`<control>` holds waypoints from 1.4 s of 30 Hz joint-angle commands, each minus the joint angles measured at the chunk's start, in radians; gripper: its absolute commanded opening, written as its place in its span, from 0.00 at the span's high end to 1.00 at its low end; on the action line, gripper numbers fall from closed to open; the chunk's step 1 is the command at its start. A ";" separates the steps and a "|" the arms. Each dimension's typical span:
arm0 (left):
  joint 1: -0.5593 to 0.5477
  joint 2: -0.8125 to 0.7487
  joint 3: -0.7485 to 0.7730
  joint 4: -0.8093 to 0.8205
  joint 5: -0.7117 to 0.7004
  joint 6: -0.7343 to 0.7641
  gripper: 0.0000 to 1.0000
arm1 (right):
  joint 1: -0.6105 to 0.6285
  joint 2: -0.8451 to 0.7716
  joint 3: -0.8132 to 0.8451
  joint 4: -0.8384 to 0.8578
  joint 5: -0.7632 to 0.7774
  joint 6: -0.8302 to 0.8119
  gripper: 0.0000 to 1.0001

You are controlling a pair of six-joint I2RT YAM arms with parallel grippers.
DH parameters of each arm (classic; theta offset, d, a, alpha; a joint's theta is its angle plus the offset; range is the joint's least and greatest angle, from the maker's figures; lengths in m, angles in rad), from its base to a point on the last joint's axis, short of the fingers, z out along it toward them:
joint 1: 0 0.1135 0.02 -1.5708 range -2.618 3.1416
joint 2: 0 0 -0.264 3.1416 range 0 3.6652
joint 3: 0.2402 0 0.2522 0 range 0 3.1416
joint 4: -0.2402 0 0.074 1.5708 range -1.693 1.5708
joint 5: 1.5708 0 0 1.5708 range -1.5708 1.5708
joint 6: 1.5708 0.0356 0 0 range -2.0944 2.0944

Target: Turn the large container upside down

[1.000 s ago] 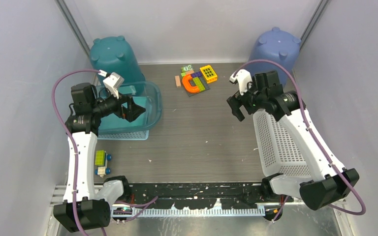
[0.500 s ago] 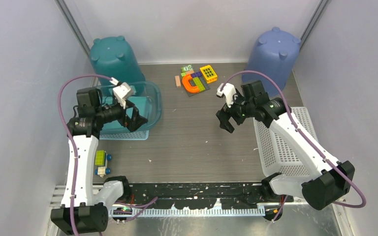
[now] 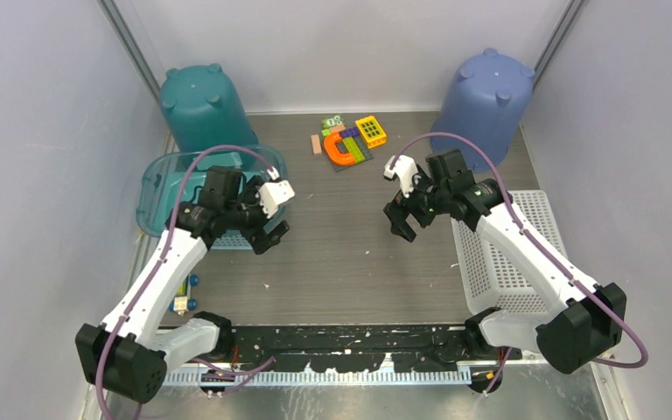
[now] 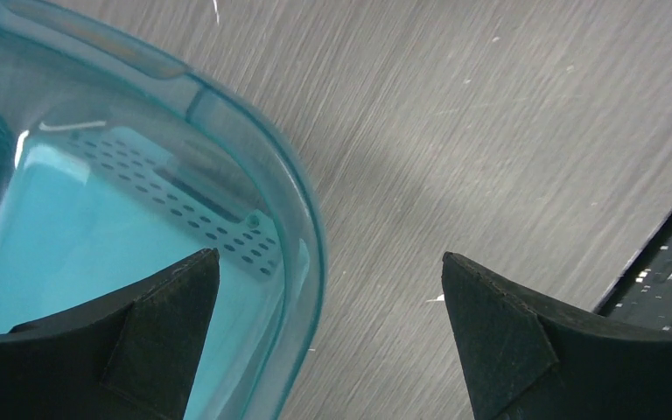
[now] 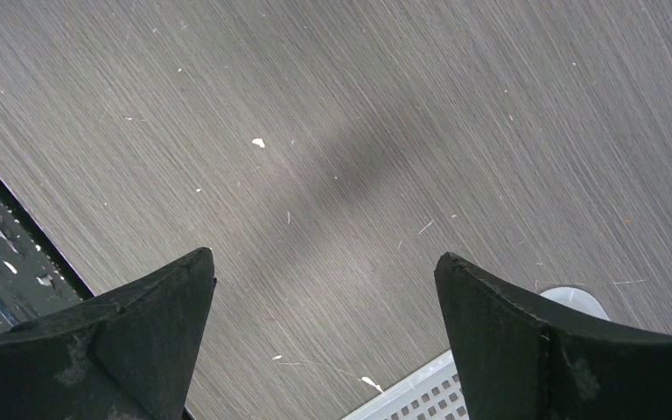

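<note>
The large container (image 3: 159,188) is a see-through teal tub standing upright at the left, on top of a light blue perforated basket (image 3: 232,241). My left gripper (image 3: 271,229) hangs open at the tub's near right corner. In the left wrist view the tub's rim (image 4: 302,201) runs between the spread fingers of the left gripper (image 4: 328,255): one finger is over the inside, the other over the table. My right gripper (image 3: 402,219) is open above bare table, holding nothing, as the right wrist view of the right gripper (image 5: 324,254) confirms.
A white perforated basket (image 3: 499,254) lies at the right, just beside the right gripper. An upturned teal bucket (image 3: 201,105) and an upturned blue bucket (image 3: 486,96) stand at the back. Toy blocks (image 3: 350,140) lie at the back middle, a toy car (image 3: 182,293) at the near left.
The left arm has swung right and down from over the tub to its near right corner. The right gripper has moved left. Both stayed open.
</note>
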State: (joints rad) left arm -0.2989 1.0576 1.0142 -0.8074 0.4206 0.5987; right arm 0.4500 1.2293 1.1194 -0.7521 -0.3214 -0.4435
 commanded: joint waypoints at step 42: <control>-0.124 0.044 0.011 0.050 -0.261 0.028 0.98 | -0.023 -0.018 -0.020 0.051 -0.042 -0.011 0.00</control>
State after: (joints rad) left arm -0.4034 1.1454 0.9764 -0.7635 0.1989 0.6292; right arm 0.4297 1.2293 1.0992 -0.7330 -0.3435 -0.4461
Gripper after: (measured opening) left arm 0.253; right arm 0.996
